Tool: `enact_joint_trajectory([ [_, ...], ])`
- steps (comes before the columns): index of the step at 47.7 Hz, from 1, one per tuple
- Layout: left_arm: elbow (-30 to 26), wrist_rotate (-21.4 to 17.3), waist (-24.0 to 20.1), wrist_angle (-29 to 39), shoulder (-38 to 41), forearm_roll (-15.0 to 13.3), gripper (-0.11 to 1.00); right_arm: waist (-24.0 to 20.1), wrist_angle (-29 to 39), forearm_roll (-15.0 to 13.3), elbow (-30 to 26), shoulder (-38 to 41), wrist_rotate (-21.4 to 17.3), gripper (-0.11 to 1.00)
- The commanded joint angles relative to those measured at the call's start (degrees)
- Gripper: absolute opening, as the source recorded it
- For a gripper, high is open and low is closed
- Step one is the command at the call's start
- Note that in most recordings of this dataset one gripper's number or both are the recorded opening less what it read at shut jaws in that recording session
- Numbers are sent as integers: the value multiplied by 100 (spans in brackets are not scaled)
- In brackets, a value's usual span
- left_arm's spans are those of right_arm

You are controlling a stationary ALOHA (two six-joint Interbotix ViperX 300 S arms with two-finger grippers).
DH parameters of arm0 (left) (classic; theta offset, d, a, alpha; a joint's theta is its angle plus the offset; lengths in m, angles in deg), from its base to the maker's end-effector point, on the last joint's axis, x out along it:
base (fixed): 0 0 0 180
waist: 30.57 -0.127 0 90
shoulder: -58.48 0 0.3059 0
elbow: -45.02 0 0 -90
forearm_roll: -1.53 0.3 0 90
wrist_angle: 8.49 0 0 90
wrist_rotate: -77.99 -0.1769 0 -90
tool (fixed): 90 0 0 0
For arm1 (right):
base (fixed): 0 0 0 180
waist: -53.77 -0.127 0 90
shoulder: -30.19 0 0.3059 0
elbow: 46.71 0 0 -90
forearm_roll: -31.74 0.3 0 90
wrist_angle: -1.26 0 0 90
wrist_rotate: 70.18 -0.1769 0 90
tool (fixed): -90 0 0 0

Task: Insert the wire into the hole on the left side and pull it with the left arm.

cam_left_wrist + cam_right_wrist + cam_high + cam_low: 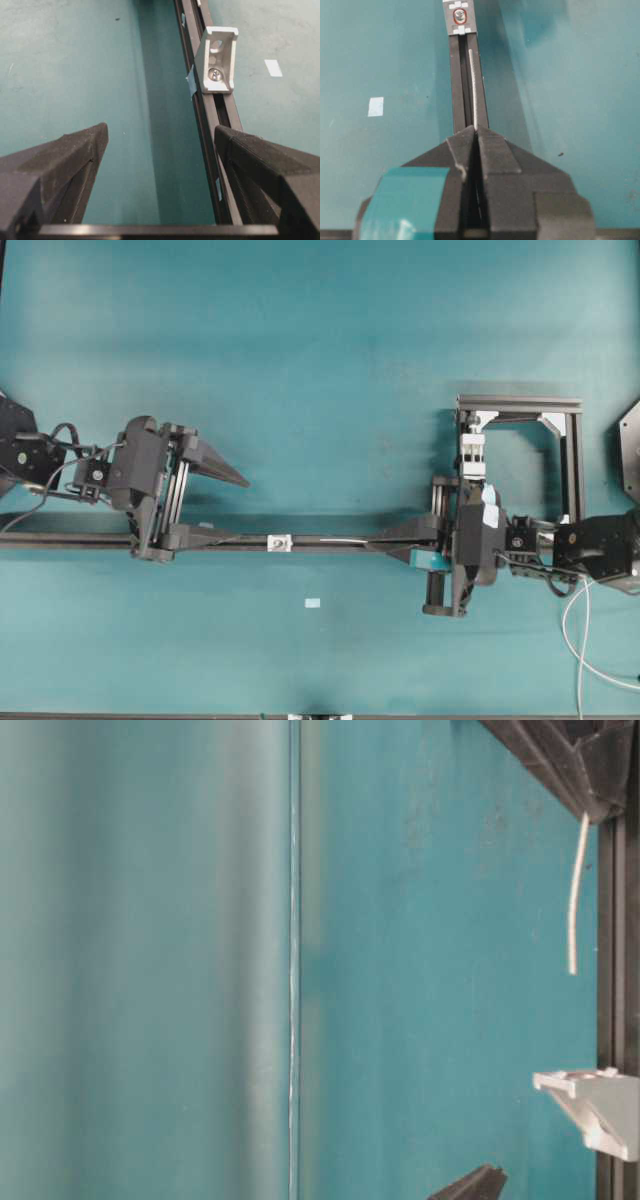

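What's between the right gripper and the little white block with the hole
Only the wire's free end, held by the right gripper, running along the black rail toward the hole; its tip stops short. The right wrist view shows this best.

Even, soft light from above, faint shadows under my arms on the counter (320,360); table-level view blurs at left

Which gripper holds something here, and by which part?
The right gripper pinches the wire a short way behind its free tip. The left gripper is open and empty.
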Motion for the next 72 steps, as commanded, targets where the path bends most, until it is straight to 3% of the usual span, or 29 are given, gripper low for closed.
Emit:
enact_joint_trajectory([
  [1, -18, 9, 35, -53, -141, 9, 52, -35, -26, 9, -44, -53, -9, 5],
  [43, -114, 237, 272, -44, -105, 9, 51, -35, -70, 62, -132, 97, -9, 5],
  [72, -149, 237, 281, -18, -97, 9, 51, -9, -35, 272, -255, 158, 0, 5],
])
